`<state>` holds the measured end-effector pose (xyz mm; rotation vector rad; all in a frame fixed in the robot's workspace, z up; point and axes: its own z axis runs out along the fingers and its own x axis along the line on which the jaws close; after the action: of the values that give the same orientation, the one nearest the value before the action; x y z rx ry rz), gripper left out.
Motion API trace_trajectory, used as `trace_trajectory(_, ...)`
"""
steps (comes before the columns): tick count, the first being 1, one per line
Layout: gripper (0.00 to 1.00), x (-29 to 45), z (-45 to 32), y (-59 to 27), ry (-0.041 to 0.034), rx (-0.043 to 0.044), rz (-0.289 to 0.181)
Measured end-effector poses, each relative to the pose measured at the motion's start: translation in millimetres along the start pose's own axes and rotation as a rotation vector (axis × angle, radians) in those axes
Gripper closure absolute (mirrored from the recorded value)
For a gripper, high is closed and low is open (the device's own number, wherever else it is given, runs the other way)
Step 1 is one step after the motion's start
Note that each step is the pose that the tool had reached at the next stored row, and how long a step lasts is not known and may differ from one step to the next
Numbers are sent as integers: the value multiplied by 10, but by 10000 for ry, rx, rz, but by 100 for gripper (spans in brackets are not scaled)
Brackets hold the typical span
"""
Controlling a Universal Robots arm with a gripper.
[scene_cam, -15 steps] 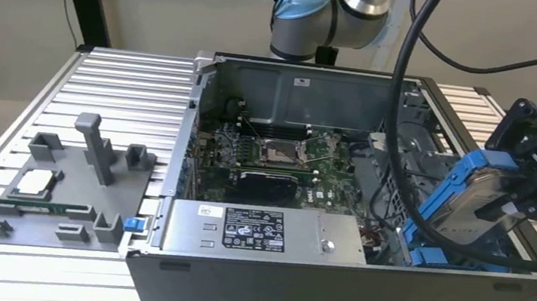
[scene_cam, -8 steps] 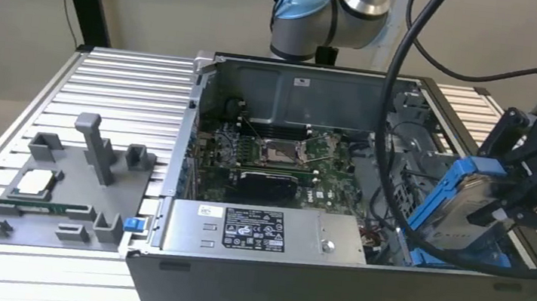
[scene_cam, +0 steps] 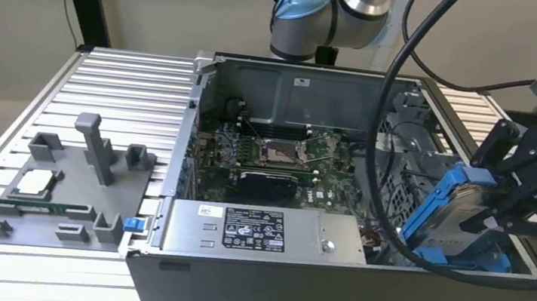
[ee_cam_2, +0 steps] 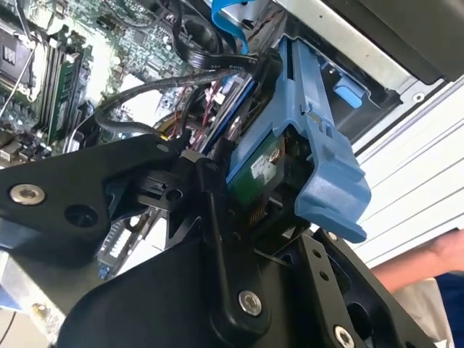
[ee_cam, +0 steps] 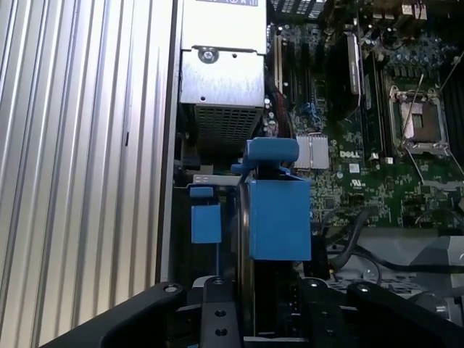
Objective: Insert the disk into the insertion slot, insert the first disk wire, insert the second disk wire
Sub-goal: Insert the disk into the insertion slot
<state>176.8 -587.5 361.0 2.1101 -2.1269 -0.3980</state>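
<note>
My gripper (scene_cam: 502,198) is shut on the disk (scene_cam: 451,209), a drive in a bright blue carrier frame, held on edge at the exterior view's right side of the open computer case (scene_cam: 335,279). The disk's lower end sits in the insertion slot (scene_cam: 474,259), where blue rails show at the case's corner. In the second wrist view the blue carrier (ee_cam_2: 319,145) and the drive's green circuit board (ee_cam_2: 257,170) sit between my black fingers (ee_cam_2: 217,217). In the first wrist view the carrier (ee_cam: 279,214) stands upright beside a blue rail tab (ee_cam: 205,221). Black cables (ee_cam_2: 181,80) lie loose by the disk.
A grey labelled power-supply box (scene_cam: 239,231) lies along the case's front. The motherboard (scene_cam: 278,159) fills the case floor. A grey fixture tray (scene_cam: 50,201) sits on the ribbed table at the exterior view's left. A person's hand (ee_cam_2: 446,261) shows beyond the case wall.
</note>
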Motion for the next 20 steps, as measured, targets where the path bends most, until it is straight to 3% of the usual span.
trace_trajectory(6, 100, 0, 9, -5, -7, -2, -2)
trace_trajectory(7, 0, 0, 9, -5, -3, -2, -2)
trace_trajectory(11, 0, -3, -25, 5, 0, -2, 0)
trace_trajectory(16, 0, -23, -222, 61, 2, -8, 3)
trace_trajectory(20, 0, -24, -206, 162, -3, 78, -9)
